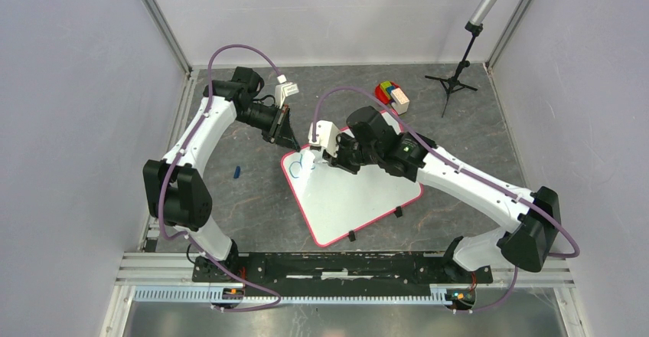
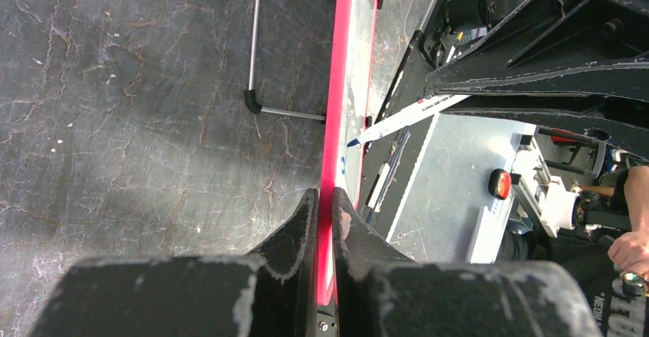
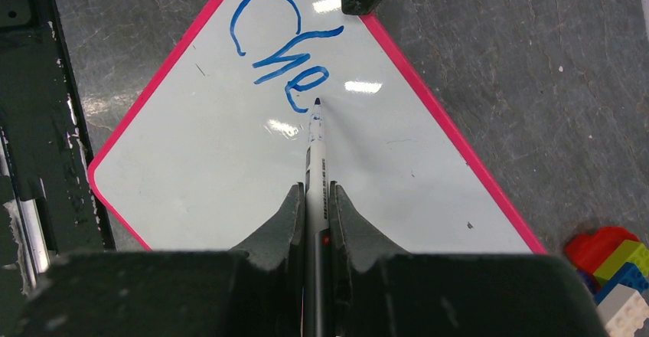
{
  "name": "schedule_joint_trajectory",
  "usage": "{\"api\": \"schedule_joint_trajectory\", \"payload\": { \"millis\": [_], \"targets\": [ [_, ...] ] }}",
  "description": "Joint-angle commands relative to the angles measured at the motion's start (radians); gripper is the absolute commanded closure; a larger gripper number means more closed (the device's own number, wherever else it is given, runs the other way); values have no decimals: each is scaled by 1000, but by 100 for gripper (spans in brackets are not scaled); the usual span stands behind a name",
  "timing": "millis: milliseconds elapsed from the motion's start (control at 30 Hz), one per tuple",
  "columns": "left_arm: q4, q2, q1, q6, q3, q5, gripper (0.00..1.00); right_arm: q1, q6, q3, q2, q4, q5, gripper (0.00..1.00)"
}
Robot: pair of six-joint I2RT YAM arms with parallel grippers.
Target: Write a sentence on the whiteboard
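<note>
Though only three letters long, sentence (image 3: 279, 50): blue marker script reading "Che", slanting across the far-left corner of whiteboard (image 1: 360, 199).

Whiteboard: propped up above dark mottled table (image 1: 252, 214), turned cornerwise between the two arms; pink-red rim, small black clips along the near-right edge.

Left gripper (image 2: 324, 199): fingers closed to a narrow slit, pinching the pink rim near the board's far-left corner.

Right gripper (image 3: 314, 191): fingers shut tight on marker (image 3: 316, 161); white barrel with black print, running straight out between the pads.

Marker tip: dark, at the board surface by the tail of the "e"; touching or a hair above, not distinguishable.

Blue cap (image 1: 237, 172): loose on table, left of the board, apart from it.

Toy bricks (image 1: 392, 94): red, green, yellow and white cluster just beyond the board's far corner.

Black tripod stand (image 1: 453, 80): far right of table, well apart from the board.
</note>
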Motion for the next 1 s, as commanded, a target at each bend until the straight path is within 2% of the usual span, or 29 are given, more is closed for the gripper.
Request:
{"api": "schedule_joint_trajectory", "payload": {
  "millis": [0,533,967],
  "targets": [
    [-26,-4,-24,45,2,13,98,-5,-7,12,1,30,35,100],
    [-25,0,-24,41,5,16,97,-45,-23,-33,-40,5,58,100],
    [-25,-4,-24,45,1,19,98,-46,-1,41,9,24,41,100]
  ]
}}
